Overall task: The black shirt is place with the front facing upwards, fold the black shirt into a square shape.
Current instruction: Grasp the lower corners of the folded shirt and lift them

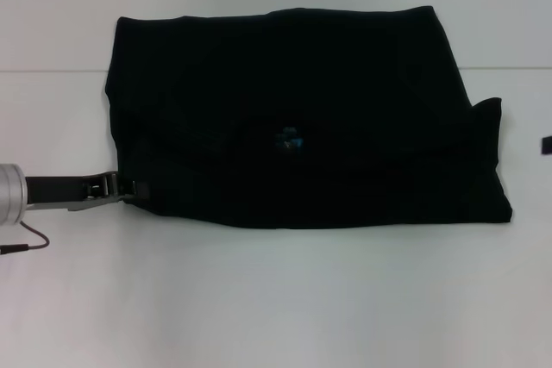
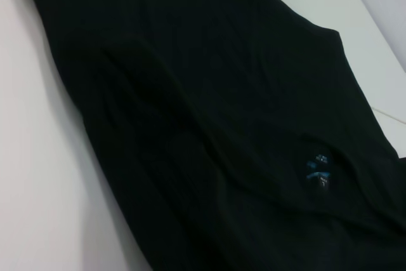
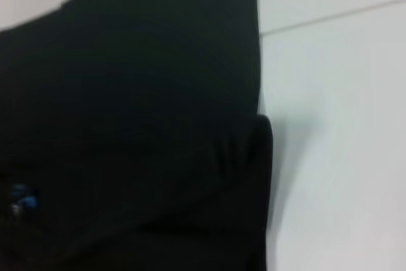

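The black shirt (image 1: 302, 118) lies on the white table (image 1: 276, 299) as a wide folded rectangle. Its small blue label (image 1: 287, 138) faces up near the middle. A flap of cloth sticks out at its right edge (image 1: 490, 114). My left gripper (image 1: 128, 189) is low over the table at the shirt's lower left edge, touching or nearly touching the cloth. The left wrist view looks across the shirt (image 2: 222, 125) and label (image 2: 317, 168). Only a black sliver of my right gripper (image 1: 546, 144) shows at the far right, apart from the shirt. The right wrist view shows the shirt's right edge (image 3: 146, 125).
A thin seam (image 1: 52, 70) crosses the table behind the shirt's left side. A cable (image 1: 26, 243) hangs from my left arm over the table near its front left.
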Controlling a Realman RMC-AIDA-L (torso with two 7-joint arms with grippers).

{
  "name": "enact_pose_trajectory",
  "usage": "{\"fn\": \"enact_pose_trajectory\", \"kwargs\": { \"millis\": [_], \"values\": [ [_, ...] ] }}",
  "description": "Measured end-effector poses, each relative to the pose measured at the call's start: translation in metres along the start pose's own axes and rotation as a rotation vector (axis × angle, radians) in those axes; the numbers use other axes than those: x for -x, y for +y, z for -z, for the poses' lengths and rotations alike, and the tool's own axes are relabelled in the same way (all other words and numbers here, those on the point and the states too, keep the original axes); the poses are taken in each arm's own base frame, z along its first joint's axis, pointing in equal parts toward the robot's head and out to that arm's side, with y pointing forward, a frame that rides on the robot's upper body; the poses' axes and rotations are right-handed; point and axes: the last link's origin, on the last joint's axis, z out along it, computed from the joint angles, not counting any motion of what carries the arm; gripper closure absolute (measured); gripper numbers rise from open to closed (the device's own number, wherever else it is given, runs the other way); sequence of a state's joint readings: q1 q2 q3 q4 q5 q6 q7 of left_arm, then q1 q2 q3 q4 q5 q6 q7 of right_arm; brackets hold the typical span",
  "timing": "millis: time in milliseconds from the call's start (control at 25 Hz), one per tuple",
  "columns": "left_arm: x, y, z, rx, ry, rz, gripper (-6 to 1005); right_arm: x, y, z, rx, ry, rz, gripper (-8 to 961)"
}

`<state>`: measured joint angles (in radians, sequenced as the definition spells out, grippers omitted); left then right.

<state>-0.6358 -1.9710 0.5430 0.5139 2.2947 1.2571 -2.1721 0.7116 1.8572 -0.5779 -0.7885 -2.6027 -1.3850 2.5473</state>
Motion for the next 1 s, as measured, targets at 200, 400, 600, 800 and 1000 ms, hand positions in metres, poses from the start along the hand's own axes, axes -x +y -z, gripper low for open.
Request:
{"fn": "enact_pose_trajectory", "kwargs": {
  "millis": [200,400,600,800,1000],
  "values": [
    [0.000,0.001,0.000,0.004,-0.003,0.000,990,-0.006,0.014,-0.027,0.032,0.038,0.023,76],
    [0.000,0.001,0.000,0.008,-0.003,0.000,989,-0.011,0.031,-0.049,0.054,0.070,0.061,75],
    [0.001,0.001,0.000,0.009,-0.001,0.003,989,-0.016,0.039,-0.064,0.045,0.093,0.085,77],
    [0.000,0.001,0.000,0.009,-0.003,0.001,989,-0.018,0.042,-0.069,0.044,0.090,0.088,79],
    [0.000,0.002,0.000,0.011,0.000,0.001,989,-0.024,0.047,-0.076,0.051,0.107,0.091,80]
  ]
}}
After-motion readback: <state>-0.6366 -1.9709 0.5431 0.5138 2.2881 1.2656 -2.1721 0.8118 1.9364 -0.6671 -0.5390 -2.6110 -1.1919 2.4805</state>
